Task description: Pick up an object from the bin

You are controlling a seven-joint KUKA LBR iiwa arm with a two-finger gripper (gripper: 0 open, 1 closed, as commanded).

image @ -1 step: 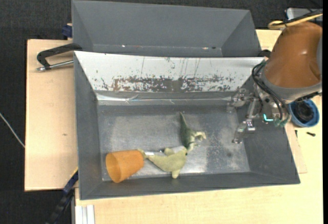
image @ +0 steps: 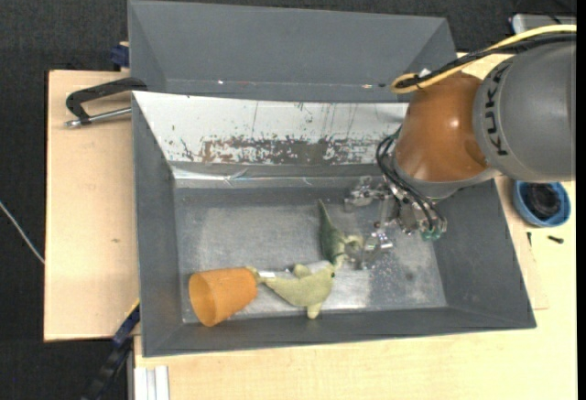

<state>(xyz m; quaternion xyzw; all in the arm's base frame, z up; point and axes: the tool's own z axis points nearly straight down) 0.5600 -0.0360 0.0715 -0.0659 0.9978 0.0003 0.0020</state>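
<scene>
i have the gripper [image: 374, 244] low inside the grey metal bin [image: 156, 233], well to the right of the orange cup [image: 222, 294] and a little farther back than it. from this angle i cannot tell whether the gripper is spread or pressed together; its metal parts and the dark cables bunch up under the orange cover [image: 444, 137] on the wrist, and the grey arm [image: 540, 114] comes in from beyond that, far right of the cup and above the bin's rim.

the thing nearest the gripper is a dark green piece [image: 327, 226], narrow and pointed, standing tilted on the bin floor to the right of the cup and behind it. its lower end is paler and sits right against the gripper's left side. i cannot tell whether it is pinched or only touched, so i won't call it held.

the cup itself lies on its side near the bin's front wall, wider end to the left. just to its right lies a pale yellow-green soft toy [image: 307, 286], flat on the floor, with one thin end reaching toward the cup's narrow end; i cannot tell if the two touch. the toy lies in front of the green piece and left of the gripper, close to both.
</scene>
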